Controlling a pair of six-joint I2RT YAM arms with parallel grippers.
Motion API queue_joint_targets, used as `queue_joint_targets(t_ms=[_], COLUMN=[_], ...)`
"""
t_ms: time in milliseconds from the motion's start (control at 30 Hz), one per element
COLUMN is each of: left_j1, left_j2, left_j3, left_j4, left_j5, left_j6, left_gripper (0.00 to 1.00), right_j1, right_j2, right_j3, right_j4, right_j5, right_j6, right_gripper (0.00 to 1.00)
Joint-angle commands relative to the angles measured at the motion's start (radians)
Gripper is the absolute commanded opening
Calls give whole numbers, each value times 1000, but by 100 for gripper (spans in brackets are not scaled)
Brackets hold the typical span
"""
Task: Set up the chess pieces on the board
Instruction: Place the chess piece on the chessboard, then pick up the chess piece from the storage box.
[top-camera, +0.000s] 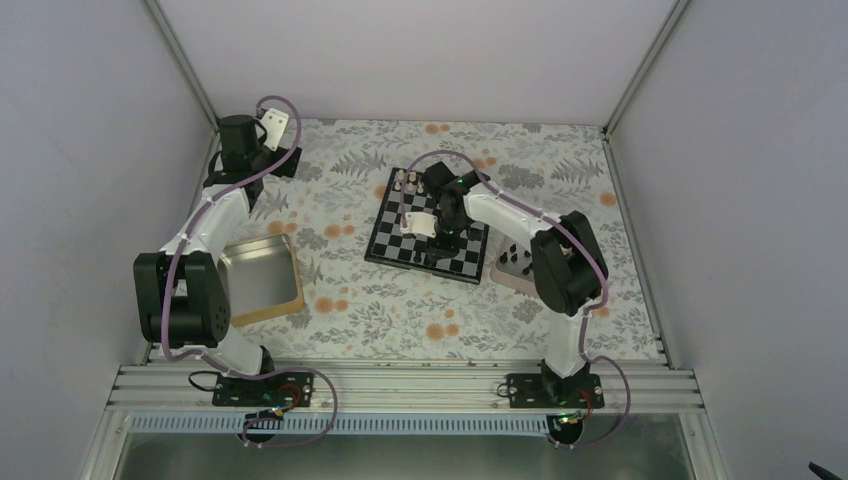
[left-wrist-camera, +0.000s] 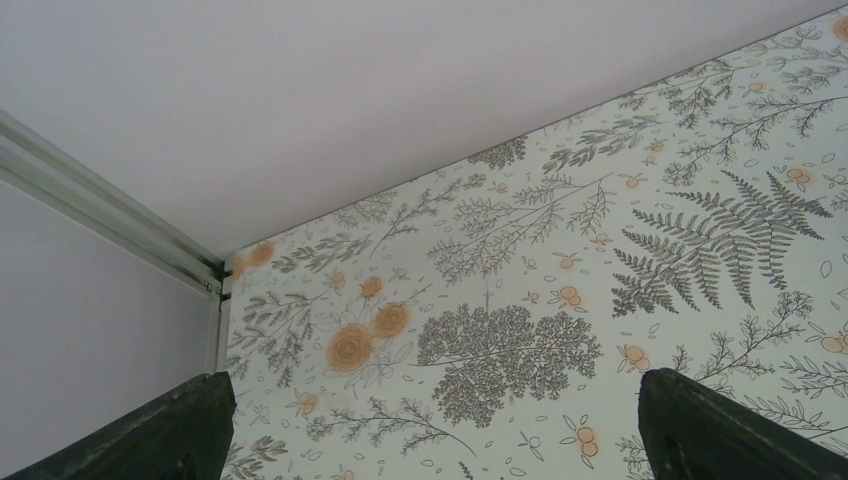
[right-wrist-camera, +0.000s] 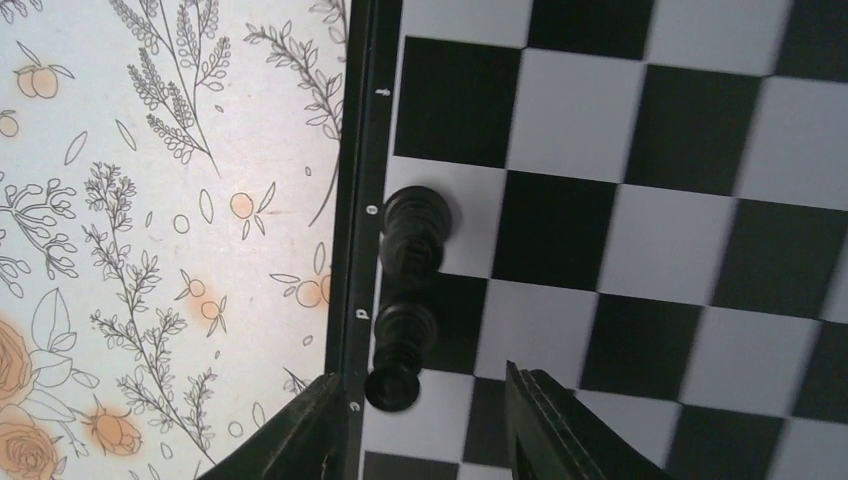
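The board (top-camera: 400, 235) lies mid-table with black and silvery-white checks. In the right wrist view two black chess pieces stand on the board (right-wrist-camera: 640, 200) in its edge row: one (right-wrist-camera: 415, 235) by the letter e, one (right-wrist-camera: 398, 350) by the letter d. My right gripper (right-wrist-camera: 420, 435) hangs open low over this edge; the nearer piece's top is just inside the left finger (right-wrist-camera: 290, 435), gripped by nothing. It shows over the board's near side in the top view (top-camera: 443, 245). My left gripper (left-wrist-camera: 430, 445) is open and empty, at the back left corner (top-camera: 283, 160).
A few pale pieces (top-camera: 405, 182) stand on the board's far edge. A silver tin (top-camera: 497, 270) with several black pieces (top-camera: 515, 258) lies right of the board under the right arm. A gold-rimmed tin (top-camera: 262, 278) lies at the left. Enclosure walls ring the floral table.
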Motion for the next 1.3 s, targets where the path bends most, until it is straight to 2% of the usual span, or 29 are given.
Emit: queue_joint_targets(t_ms=[0,200,300,433,600,800,1267], left_j1=[0,-1,-1,-2,-1,-1,-1], left_j2=[-10,-17,-25,-27,-30,-28,-26], left_j3=[23,20,13,12,14,18,21], left_j4=[5,6,10,11,6,3,0], left_j5=[-8,-9,-10,-9,-9,-7,-9], left_j6=[1,2,1,0,-6,-8,-9], left_gripper=[100,100,100,100,100,100,100], right_j1=[-12,-115,-244,-477,-635,-695,-735], right_j2=[-105,-237,-300,-329,-308,-238,-151], right_j3=[1,9,-30,-94,-171,-224,-261], right_j4=[24,-22,-28,-10,47,107,197], right_j5=[42,81,131,141,115,101,123], right_j6=[26,42,37,5,-20,-25,-25], right_gripper=[43,43,42,41,38,35,34])
